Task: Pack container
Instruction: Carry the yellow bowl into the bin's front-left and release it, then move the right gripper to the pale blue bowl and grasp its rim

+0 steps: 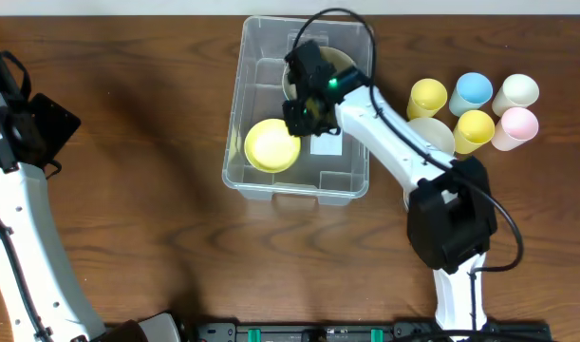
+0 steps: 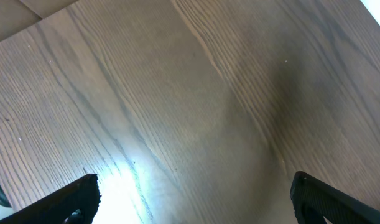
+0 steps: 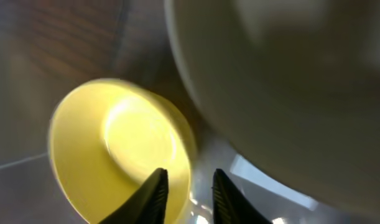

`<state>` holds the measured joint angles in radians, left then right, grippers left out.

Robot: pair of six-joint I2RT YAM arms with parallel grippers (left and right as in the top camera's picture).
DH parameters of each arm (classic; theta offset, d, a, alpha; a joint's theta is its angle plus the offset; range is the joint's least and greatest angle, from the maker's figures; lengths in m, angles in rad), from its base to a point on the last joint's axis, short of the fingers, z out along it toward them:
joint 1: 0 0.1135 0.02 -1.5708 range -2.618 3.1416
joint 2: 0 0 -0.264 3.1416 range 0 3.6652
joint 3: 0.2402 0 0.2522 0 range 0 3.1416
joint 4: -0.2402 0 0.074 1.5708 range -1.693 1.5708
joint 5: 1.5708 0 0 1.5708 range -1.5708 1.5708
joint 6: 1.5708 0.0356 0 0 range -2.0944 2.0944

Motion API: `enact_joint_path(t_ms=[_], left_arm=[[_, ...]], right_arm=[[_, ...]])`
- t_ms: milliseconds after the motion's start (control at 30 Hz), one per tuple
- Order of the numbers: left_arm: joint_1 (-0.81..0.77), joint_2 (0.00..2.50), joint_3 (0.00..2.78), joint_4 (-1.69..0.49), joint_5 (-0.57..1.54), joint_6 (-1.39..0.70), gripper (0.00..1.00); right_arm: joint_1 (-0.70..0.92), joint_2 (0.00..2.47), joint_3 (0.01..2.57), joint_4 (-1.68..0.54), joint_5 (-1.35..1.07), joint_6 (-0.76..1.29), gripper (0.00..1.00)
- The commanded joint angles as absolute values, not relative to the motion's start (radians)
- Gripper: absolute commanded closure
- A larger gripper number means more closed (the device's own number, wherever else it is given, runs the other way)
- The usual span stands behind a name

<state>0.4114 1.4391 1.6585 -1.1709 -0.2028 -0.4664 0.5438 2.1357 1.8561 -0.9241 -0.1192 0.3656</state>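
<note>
The clear container (image 1: 256, 57) stands at the table's back middle. A yellow bowl (image 1: 271, 145) lies in its front-left part, and a pale bowl (image 1: 342, 59) sits at its back. My right gripper (image 1: 304, 112) is inside the container, at the yellow bowl's right edge. In the right wrist view its fingers (image 3: 186, 193) are slightly apart and straddle the yellow bowl's rim (image 3: 115, 137), with the pale bowl (image 3: 283, 81) close above. My left gripper (image 2: 196, 199) is open and empty over bare wood at the far left (image 1: 45, 123).
Several small cups stand right of the container: yellow (image 1: 428, 96), blue (image 1: 474, 90), cream (image 1: 517, 91), yellow (image 1: 474, 129), pink (image 1: 517, 126). A white bowl (image 1: 434, 133) sits partly under my right arm.
</note>
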Motion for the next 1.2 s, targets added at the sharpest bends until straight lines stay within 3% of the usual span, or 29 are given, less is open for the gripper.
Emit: enact_joint_path(t_ms=[0,267,533,667,1167], left_arm=[[0.416,1.44,1.672,-1.174,-0.214,-0.453,0.02],[0.416,1.44,1.672,-1.174,-0.214,-0.453,0.02],[0.416,1.44,1.672,-1.174,-0.214,-0.453,0.02],[0.416,1.44,1.672,-1.174,-0.214,-0.453,0.02],[0.416,1.44,1.672,-1.174,-0.214,-0.453,0.02]], right_arm=[[0.484,2.012,1.951,-0.982,-0.101,0.34,0.7],[0.273,1.795,2.0,-1.239,-0.063,0.336,0.52],[0.033,1.724,1.993,-1.499,-0.047,0.343,0.44],[0.009,1.724,1.939,-1.522,-0.026,0.344,0.37],[-0.052,1.716,1.508,-1.484,0.051,0.362,0.34]])
